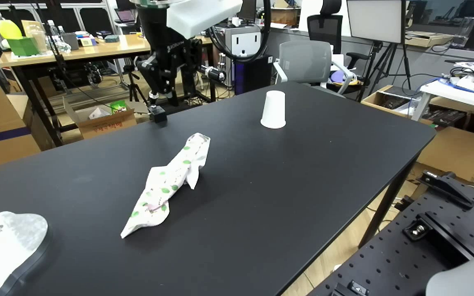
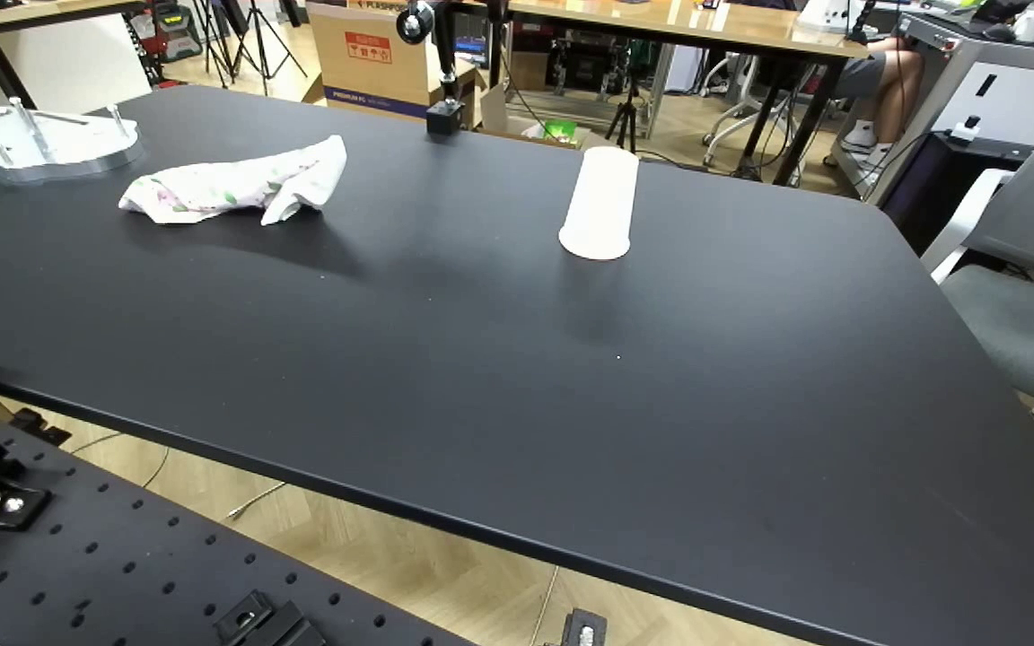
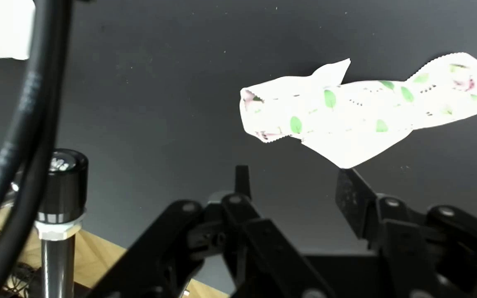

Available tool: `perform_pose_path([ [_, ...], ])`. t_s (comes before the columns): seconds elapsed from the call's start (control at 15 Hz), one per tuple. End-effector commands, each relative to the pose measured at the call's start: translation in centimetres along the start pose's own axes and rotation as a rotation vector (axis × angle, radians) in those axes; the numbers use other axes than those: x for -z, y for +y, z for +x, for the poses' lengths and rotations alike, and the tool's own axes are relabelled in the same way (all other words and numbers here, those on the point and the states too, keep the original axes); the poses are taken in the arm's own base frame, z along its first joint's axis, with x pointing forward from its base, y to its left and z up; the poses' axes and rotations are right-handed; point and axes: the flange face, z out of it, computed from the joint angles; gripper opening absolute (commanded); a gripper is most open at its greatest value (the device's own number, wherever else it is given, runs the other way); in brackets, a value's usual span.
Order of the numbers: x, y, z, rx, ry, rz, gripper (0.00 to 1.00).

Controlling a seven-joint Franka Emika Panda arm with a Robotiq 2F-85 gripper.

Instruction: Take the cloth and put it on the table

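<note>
A white cloth with green leaves and pink flowers (image 1: 173, 176) lies crumpled in a long strip on the black table (image 1: 303, 185). It also shows in an exterior view (image 2: 234, 184) and in the wrist view (image 3: 367, 107). My gripper (image 3: 294, 178) is open, with only table surface visible between its fingers. In the wrist view a corner of the cloth shows just beyond the right fingertip. In an exterior view the gripper (image 1: 161, 84) hangs just above the table's far edge, apart from the cloth. I cannot make it out clearly in the remaining exterior view.
A white cup (image 1: 274, 110) stands upside down on the table, also seen in an exterior view (image 2: 602, 205). A metal plate with posts (image 1: 23, 230) sits at the table's side. A black stand (image 1: 158, 114) (image 3: 62, 186) is clamped at the far edge and rises near the gripper.
</note>
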Motion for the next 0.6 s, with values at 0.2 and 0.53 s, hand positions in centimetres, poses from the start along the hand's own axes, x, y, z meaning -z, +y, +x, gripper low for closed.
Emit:
perform_pose_path([
  [0.2,0.14,-0.61,0.05,-0.018,0.005,-0.019,1.0],
  [0.53,-0.02,-0.76,0.03,-0.013,0.002,-0.02,1.0],
])
